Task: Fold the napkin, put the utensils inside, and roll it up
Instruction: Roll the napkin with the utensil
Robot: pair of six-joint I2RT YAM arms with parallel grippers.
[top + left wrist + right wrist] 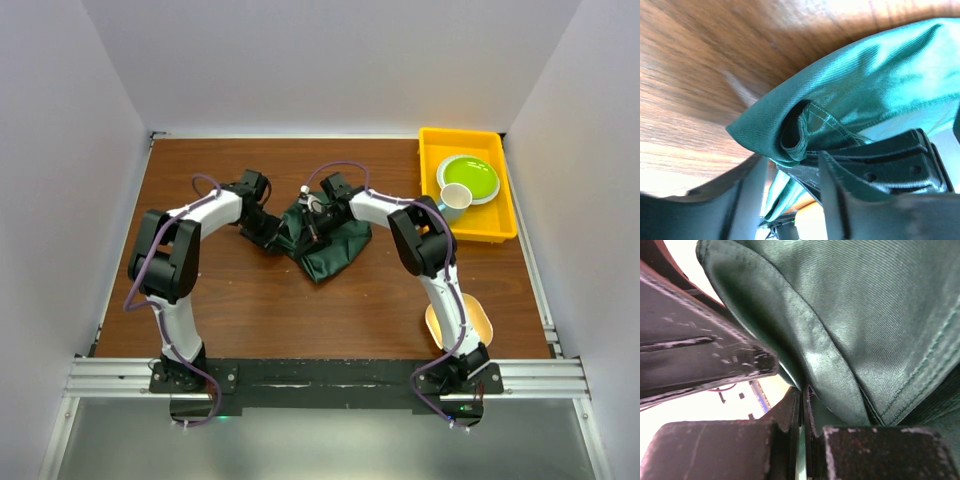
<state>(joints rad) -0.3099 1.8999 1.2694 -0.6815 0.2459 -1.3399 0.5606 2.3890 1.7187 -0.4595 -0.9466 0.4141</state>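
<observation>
The dark green napkin (330, 255) lies bunched in a heap at the table's middle, partly raised between my two grippers. My right gripper (318, 225) is shut on a fold of it; in the right wrist view the jaws (803, 390) meet on the cloth (880, 315). My left gripper (272, 232) is at the napkin's left edge. In the left wrist view its fingers (792, 160) stand apart, with a hemmed fold of the napkin (880, 85) at their tips. The spoon is not in view.
A yellow tray (505, 215) at the back right holds a green plate (468, 176) and a pale cup (455, 200). A beige plate (478, 322) lies by the right arm's base. White walls close in the wooden table (250, 310).
</observation>
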